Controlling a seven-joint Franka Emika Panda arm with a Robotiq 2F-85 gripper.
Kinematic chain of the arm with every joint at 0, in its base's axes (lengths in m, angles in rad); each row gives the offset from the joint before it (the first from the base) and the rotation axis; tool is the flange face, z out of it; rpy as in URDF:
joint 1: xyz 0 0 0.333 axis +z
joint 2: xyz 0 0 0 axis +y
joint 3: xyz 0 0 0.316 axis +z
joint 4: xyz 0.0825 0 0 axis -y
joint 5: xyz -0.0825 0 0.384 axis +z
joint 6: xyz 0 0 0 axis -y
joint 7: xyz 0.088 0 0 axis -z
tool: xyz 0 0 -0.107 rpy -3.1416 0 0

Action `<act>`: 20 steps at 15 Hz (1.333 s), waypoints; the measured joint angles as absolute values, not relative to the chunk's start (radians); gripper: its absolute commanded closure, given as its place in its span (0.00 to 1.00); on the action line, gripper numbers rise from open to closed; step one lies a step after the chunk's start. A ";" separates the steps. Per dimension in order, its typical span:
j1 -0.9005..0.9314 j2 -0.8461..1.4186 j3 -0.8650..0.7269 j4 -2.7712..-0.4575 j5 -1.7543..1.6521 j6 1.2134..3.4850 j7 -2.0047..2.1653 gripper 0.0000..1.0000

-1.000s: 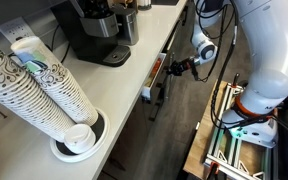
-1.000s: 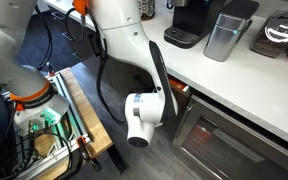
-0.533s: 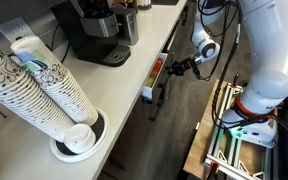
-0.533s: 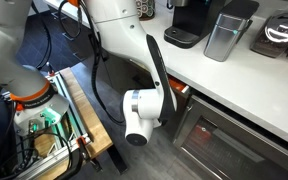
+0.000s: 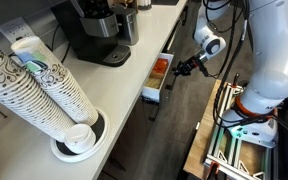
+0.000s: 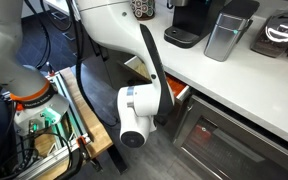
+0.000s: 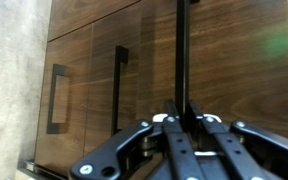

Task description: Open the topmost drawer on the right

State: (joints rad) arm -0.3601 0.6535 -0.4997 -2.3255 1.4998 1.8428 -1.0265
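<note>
- The gripper (image 5: 183, 69) sits at the front of the drawer (image 5: 156, 82), which lies just to its left in an exterior view, under the edge of the white counter (image 5: 124, 85).
- In the wrist view the gripper (image 7: 184, 122) has its fingers (image 7: 170, 128) drawn close on either side of the long dark handle (image 7: 183, 50). It looks clamped on the bar, with no gap to be seen.
- The handle's long axis runs along the counter edge, near to far in the exterior view, and straight up the picture in the wrist view. The jaws therefore cross it at a right angle.
- Judged from this, any further pull would go right, straight away from the counter and square to the bar.
- The drawer stands partly out. It is shallow with a dark front and pale inner walls, and orange-red contents (image 5: 159, 67) show inside.
- In an exterior view the arm (image 6: 134, 112) covers the gripper, and the drawer (image 6: 182, 92) peeks out on both sides of it.
- Taller cabinet fronts (image 7: 84, 60) with similar bar handles sit to the left in the wrist view, well apart from the grip.
</note>
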 measured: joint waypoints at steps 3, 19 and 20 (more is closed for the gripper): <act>-0.361 0.623 -0.509 -2.351 1.452 1.890 -0.987 0.96; -0.376 0.431 -0.513 -2.427 1.153 2.258 -1.006 0.00; -0.379 0.404 -0.512 -2.434 1.131 2.268 -1.016 0.00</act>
State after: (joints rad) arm -0.3795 0.4039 -0.5124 -2.4343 1.1315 2.2679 -1.0162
